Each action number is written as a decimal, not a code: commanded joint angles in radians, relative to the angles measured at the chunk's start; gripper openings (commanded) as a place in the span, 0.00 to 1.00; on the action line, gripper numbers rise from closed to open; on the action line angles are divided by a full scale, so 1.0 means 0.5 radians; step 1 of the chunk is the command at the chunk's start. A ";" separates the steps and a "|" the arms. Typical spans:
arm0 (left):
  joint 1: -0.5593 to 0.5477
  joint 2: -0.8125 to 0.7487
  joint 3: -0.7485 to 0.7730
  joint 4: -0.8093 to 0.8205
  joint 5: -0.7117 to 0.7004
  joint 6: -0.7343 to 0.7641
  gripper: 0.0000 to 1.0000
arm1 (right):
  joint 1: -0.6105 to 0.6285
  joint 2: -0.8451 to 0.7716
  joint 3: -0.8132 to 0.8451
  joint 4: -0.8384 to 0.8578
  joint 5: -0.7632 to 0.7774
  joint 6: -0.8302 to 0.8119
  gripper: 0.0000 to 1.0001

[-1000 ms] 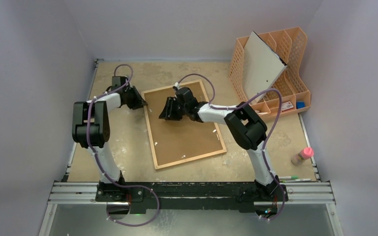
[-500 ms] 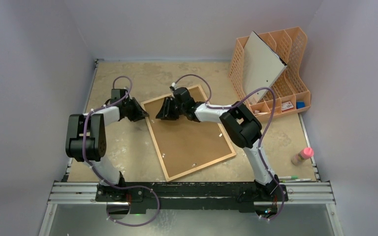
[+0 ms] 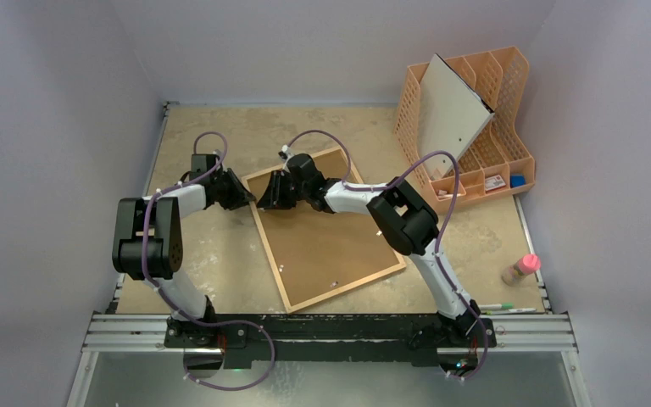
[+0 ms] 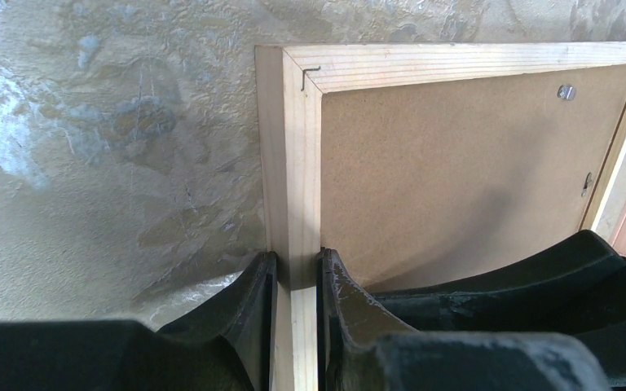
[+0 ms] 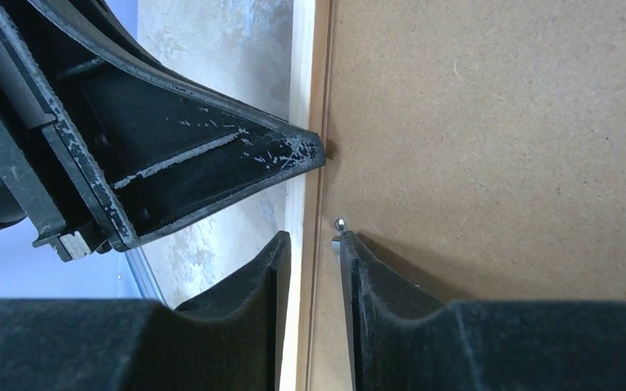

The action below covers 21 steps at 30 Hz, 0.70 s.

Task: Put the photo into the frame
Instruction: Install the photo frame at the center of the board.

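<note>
Frame (image 3: 347, 287) of light wood lies flat on the table (image 3: 220, 254), turned askew, with its brown backing panel (image 3: 331, 242) facing up. The left gripper (image 4: 293, 265) is clenched on the frame's left rail just short of the far corner, one finger on each side of the wood. Right beside it, the right gripper (image 5: 311, 244) straddles the same rail with its inner finger next to a small metal tab (image 5: 339, 223), and whether it actually pinches the wood cannot be told.
</note>
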 commanded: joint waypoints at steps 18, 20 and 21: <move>-0.029 0.090 0.007 -0.274 0.127 -0.036 0.03 | 0.047 0.094 -0.125 0.292 -0.330 0.098 0.26; -0.029 0.106 0.005 -0.264 0.152 -0.043 0.03 | 0.053 0.120 -0.126 0.334 -0.366 0.131 0.25; -0.029 0.115 0.003 -0.258 0.163 -0.049 0.02 | 0.053 0.134 -0.121 0.343 -0.385 0.141 0.24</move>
